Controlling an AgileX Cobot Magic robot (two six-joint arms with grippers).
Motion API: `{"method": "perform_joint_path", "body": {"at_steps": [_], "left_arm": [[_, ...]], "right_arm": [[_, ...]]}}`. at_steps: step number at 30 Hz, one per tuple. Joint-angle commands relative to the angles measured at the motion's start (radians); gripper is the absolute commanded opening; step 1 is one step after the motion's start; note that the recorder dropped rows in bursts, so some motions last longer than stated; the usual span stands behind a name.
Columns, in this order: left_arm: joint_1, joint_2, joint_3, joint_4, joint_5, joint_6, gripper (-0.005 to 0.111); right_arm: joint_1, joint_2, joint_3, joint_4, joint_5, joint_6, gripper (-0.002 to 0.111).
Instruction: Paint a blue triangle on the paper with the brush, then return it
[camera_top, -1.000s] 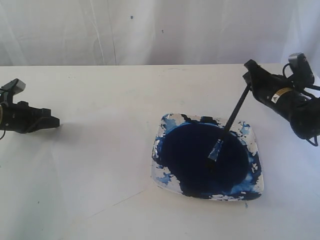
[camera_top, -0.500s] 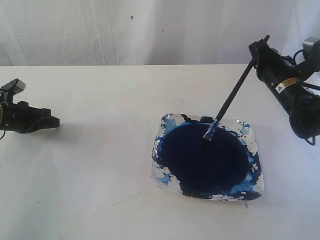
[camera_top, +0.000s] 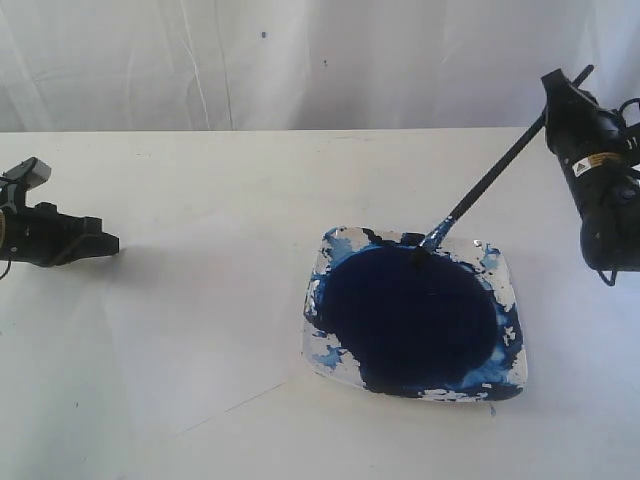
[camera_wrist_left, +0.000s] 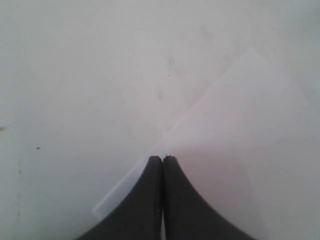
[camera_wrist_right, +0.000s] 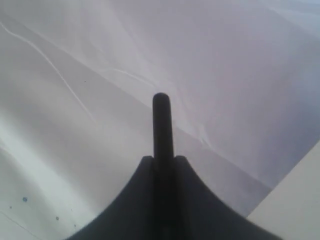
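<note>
My right gripper (camera_top: 556, 100) is raised at the far right, shut on the brush (camera_top: 490, 180). Its black handle slants down to the left, and the blue-stained tip (camera_top: 422, 246) sits at the far rim of the paint dish (camera_top: 505, 270). In the right wrist view the handle (camera_wrist_right: 161, 125) sticks out between the shut fingers of my right gripper (camera_wrist_right: 161, 159). My left gripper (camera_top: 100, 242) lies low at the far left, shut. In the left wrist view my left gripper (camera_wrist_left: 162, 159) rests at an edge of the white paper (camera_wrist_left: 235, 140). The paper (camera_top: 190, 330) is faint and bare. No blue triangle shows.
The dish holds a wide dark navy paint pool (camera_top: 410, 310), with light blue smears on its rim. A white cloth backdrop (camera_top: 300, 60) hangs behind the white table (camera_top: 250, 180).
My right gripper has risen and drawn back to the right. The brush tip has lifted from the middle of the pool to the dish's far rim. The left arm has not moved.
</note>
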Motion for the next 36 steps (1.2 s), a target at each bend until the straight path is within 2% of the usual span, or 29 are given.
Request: {"method": "perform_joint_path", "body": {"at_steps": [1,10,18,28,36], "left_arm": [[0.002,-0.002,-0.003,0.009,0.008,0.002,0.0],[0.002,-0.002,-0.003,0.011,0.008,0.002,0.0],[0.002,-0.002,-0.003,0.011,0.008,0.002,0.0],[0.002,-0.002,-0.003,0.011,0.008,0.002,0.0],[0.002,-0.002,-0.003,0.011,0.008,0.002,0.0]], "right_arm": [[-0.037,-0.001,0.0,0.019,-0.019,-0.019,0.0],[-0.115,-0.062,0.002,-0.078,-0.019,-0.021,0.0],[-0.122,-0.062,0.002,-0.095,0.021,-0.08,0.0],[-0.122,-0.062,0.002,-0.034,0.058,-0.185,0.0],[-0.122,-0.036,0.0,0.022,0.058,-0.179,0.0]]}}
